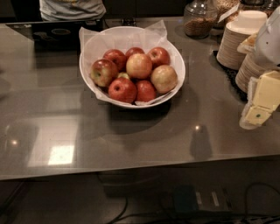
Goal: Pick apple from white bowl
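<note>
The white bowl (175, 57), wide and lined with crinkled white paper, stands at the middle back of the grey counter. It holds several apples. The pale yellow-orange apple (139, 65) with a pinkish blush lies on top in the middle, among deep red apples. A duller tan-yellow apple (164, 78) lies to its right. My gripper (259, 107), white with yellow parts, hangs at the right edge of the view, above the counter. It is well to the right of the bowl and touches nothing.
Stacks of beige paper plates (238, 39) stand at the back right on a black mat, just behind my gripper. A glass jar (199, 19) stands at the back, to the right of the bowl. A person (72, 8) stands at the far side. Cables lie under the counter's front edge.
</note>
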Available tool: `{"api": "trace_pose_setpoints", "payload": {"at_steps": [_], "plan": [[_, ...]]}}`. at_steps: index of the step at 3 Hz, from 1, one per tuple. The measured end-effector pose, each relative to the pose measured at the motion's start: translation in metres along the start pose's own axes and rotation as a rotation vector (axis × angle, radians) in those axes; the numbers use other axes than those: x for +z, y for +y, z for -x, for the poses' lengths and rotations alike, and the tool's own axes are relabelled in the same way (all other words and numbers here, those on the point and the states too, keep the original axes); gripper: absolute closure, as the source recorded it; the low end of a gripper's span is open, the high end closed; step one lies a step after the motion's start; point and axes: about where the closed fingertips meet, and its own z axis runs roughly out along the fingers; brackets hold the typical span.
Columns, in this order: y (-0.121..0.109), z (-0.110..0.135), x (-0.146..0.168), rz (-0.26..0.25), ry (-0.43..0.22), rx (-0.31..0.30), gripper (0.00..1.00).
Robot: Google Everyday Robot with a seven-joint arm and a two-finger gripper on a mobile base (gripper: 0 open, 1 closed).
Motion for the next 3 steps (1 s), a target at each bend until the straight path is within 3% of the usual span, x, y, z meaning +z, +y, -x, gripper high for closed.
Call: {"api": "trace_pose_setpoints", "payload": {"at_steps": [1, 2, 3], "plan": [[0.000, 0.000, 0.000, 0.000, 0.000, 0.000, 0.00], [-0.009, 0.018, 0.007, -0.011, -0.032, -0.012, 0.00], [-0.025, 0.056, 0.024, -0.022, -0.119, -0.033, 0.00]]}}
